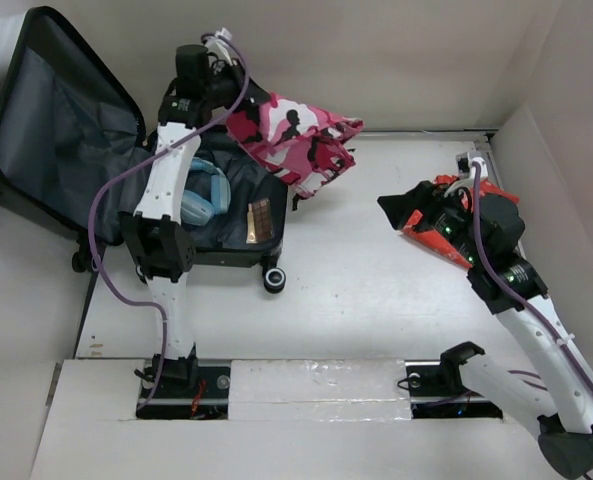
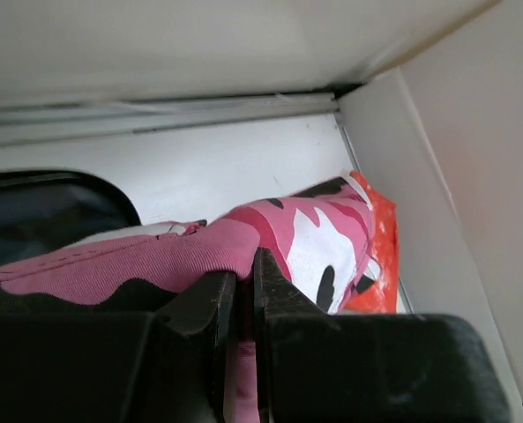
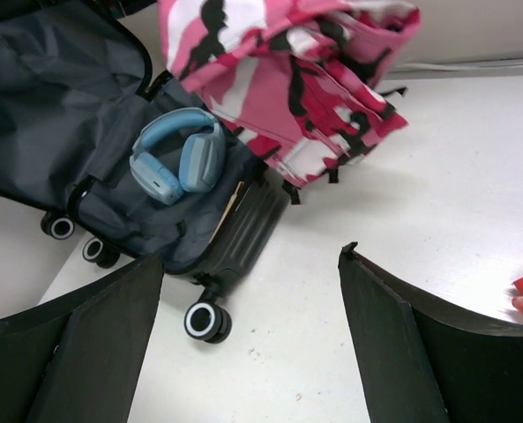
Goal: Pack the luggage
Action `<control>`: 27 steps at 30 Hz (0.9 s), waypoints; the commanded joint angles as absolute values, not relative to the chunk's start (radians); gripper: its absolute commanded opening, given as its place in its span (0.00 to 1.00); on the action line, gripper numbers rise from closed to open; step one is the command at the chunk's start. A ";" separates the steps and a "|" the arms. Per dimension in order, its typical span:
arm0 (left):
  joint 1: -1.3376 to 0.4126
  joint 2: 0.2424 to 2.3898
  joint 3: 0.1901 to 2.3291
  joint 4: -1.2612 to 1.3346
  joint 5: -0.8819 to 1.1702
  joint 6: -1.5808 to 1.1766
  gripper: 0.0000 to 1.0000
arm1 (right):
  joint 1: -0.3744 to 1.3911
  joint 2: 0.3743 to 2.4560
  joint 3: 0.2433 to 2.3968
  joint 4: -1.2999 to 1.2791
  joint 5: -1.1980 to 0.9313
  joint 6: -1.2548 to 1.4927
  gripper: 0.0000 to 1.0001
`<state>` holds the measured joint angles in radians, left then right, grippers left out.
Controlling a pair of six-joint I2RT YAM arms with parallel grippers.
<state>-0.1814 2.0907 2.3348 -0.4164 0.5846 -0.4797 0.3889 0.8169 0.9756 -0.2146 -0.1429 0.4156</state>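
The luggage (image 1: 61, 130) lies open at the table's left, its grey-lined lid leaning back and its base (image 3: 252, 220) flat. My left gripper (image 1: 231, 108) is raised over the base's far right corner and is shut on a pink camouflage garment (image 1: 296, 140). The cloth hangs in the air over the table just right of the case. In the left wrist view the pink fabric (image 2: 314, 238) is pinched between the closed fingertips (image 2: 243, 264). My right gripper (image 1: 408, 215) hovers over the table's right side, open and holding nothing (image 3: 252, 256).
Blue headphones (image 1: 201, 195) and a brown chocolate bar (image 1: 261, 220) lie in the luggage base. An orange-red packet (image 1: 431, 240) lies under the right arm near the right wall. A front wheel (image 1: 273, 280) sticks out of the case. White walls enclose the table.
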 commanded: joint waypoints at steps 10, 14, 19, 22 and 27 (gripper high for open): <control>0.031 2.049 2.502 0.102 0.765 -0.747 0.00 | 0.445 0.827 1.092 -0.179 -0.104 0.411 0.86; 0.069 2.040 2.450 0.314 0.840 -0.863 0.00 | 0.468 0.845 1.103 -0.189 -0.094 0.402 0.86; 0.124 2.029 2.337 0.382 0.914 -0.842 0.00 | 0.521 0.824 1.079 -0.189 -0.072 0.402 0.86; 0.124 1.900 2.101 0.364 0.882 -0.711 0.00 | 0.558 0.813 1.060 -0.179 -0.063 0.402 0.86; 0.146 1.606 1.320 0.716 0.807 -0.744 0.00 | 0.580 0.782 1.002 -0.158 -0.054 0.402 0.86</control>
